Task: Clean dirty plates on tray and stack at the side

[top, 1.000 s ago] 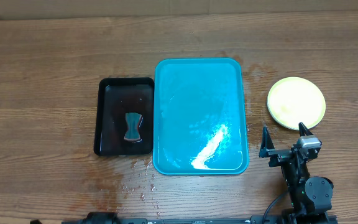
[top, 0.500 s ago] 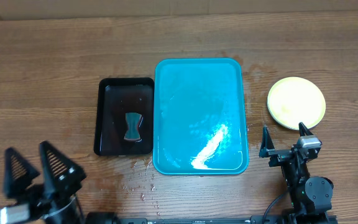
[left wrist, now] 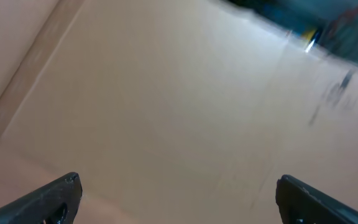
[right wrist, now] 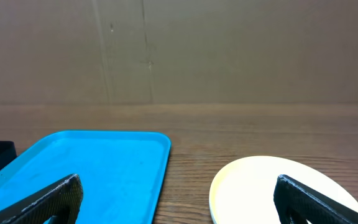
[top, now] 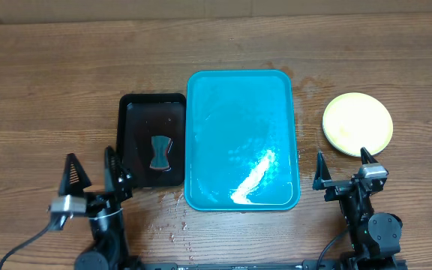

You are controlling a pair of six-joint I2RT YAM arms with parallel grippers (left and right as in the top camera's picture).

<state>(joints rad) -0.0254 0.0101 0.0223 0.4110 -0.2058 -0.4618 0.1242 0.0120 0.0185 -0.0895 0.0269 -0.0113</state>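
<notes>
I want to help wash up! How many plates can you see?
1. A yellow-green plate sits on the table, to the right of the blue tray. More could be hiding stacked under it; I cannot tell.

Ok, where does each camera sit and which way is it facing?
Overhead: above the table, looking straight down at the large teal-blue rectangular plastic tray, yellow-green round plastic plate, left gripper, right gripper.
Left wrist: faces a blurred beige surface; only its fingertips show.
Right wrist: low, facing forward; fingertips at bottom corners.
Shared: overhead and right wrist both show tray and plate.
</notes>
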